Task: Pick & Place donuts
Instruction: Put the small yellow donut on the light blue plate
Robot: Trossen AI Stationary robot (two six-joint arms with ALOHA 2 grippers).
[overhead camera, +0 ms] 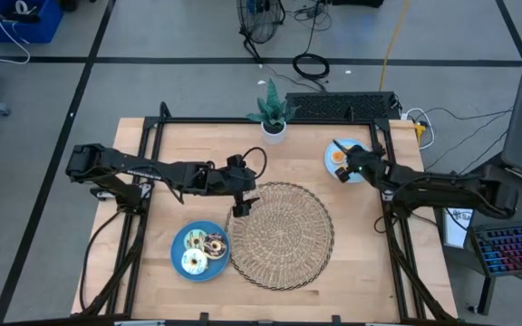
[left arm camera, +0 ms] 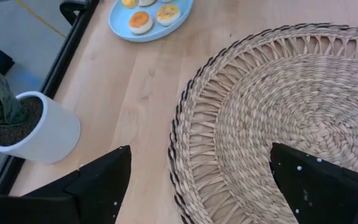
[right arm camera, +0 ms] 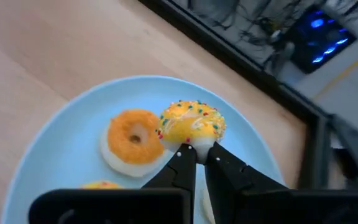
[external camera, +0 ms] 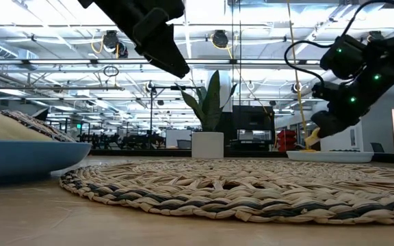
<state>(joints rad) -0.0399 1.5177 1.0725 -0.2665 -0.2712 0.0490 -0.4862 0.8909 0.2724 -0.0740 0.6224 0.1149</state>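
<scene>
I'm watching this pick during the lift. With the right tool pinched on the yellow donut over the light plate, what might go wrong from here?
1. The right tool is shut on only the near rim of the yellow sprinkled donut, so it may slip out on the lift.
2. The orange donut lies below it on the light blue plate; it could be dragged or nudged.
3. The left tool hovers open over the wicker mat's edge, possibly in the way of a placement there.
</scene>
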